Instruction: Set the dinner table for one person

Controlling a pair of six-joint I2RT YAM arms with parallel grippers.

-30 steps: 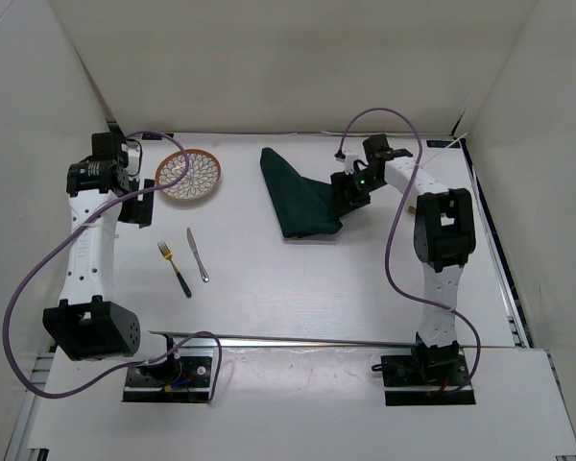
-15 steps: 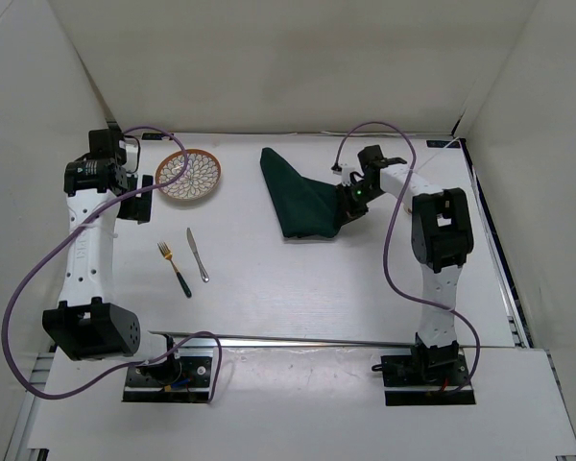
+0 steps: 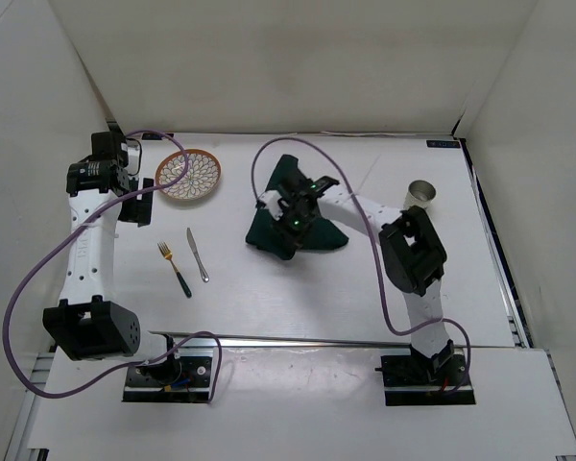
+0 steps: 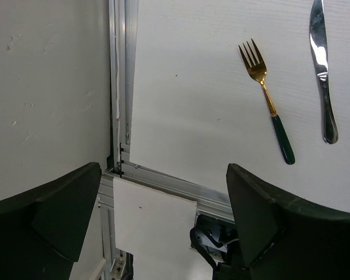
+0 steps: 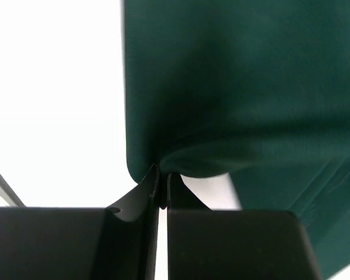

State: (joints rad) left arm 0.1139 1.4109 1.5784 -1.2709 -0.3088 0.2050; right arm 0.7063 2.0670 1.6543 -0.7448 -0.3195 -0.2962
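Note:
On the white dinner table (image 3: 298, 288) a dark green cloth (image 3: 312, 230) lies bunched in the middle. My right gripper (image 3: 292, 217) is shut on a fold of it. In the right wrist view the fingertips (image 5: 162, 176) pinch the cloth's (image 5: 245, 87) edge, which hangs lifted off the table. A patterned plate (image 3: 188, 175) sits at the back left. A gold fork with a green handle (image 3: 174, 269) and a silver knife (image 3: 198, 254) lie side by side at the left. My left gripper (image 3: 137, 206) hovers open beside the plate, holding nothing. The left wrist view shows the fork (image 4: 267, 99) and the knife (image 4: 322, 70).
A small metal cup (image 3: 422, 193) stands at the back right. White walls close in the table on three sides. The arms' aluminium rail (image 4: 163, 181) runs along the near edge, with purple cables looping off both arms.
The right gripper shut on the cloth's right edge and swung left, pulling the fold over the cloth's middle. The metal cup came into view. The left arm has not moved.

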